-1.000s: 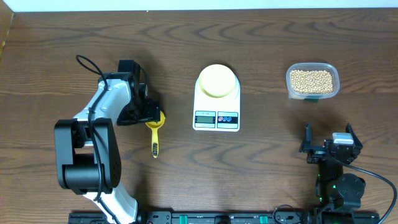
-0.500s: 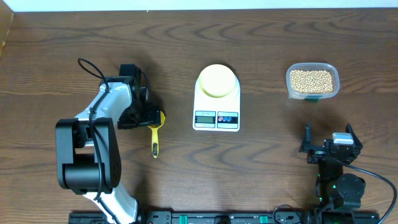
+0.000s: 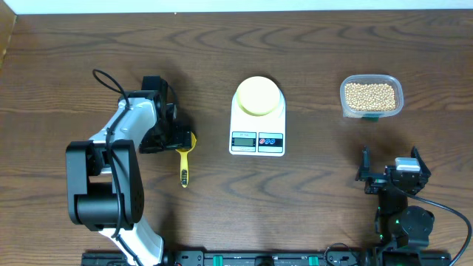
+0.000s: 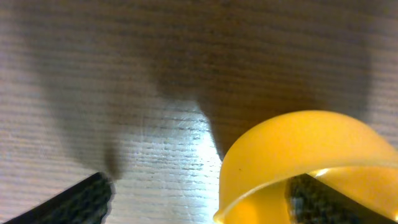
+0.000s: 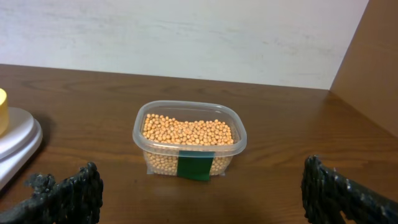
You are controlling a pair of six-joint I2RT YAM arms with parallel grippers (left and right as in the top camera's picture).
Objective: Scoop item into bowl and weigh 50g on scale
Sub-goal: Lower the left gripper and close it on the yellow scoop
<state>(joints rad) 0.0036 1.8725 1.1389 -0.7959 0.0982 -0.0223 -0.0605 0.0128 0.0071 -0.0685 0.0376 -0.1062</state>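
Note:
The beans [image 3: 369, 94] [image 5: 186, 130] fill a clear tub [image 3: 371, 107] [image 5: 189, 158] at the far right. The pale-yellow bowl [image 3: 259, 96] sits on the white scale [image 3: 257, 140], mid-table; the scale's rim [image 5: 18, 140] shows at the right wrist view's left edge. A yellow scoop [image 3: 183, 166] [image 4: 292, 143] lies left of the scale. My left gripper [image 3: 176, 139] [image 4: 208, 199] is low over the scoop's cup end and open. One finger [image 4: 323, 199] is inside the cup and the other stands on the bare table. My right gripper [image 3: 392, 171] [image 5: 202, 193] is open and empty, near the front edge, facing the tub.
The tub carries a green label [image 5: 194, 167] on its near side. A pale wall runs behind the table's far edge in the right wrist view. Bare brown wood lies between the scale and the tub.
My left gripper has settled a little further over the scoop's cup, covering more of it. The right arm, scale, bowl and tub have not moved.

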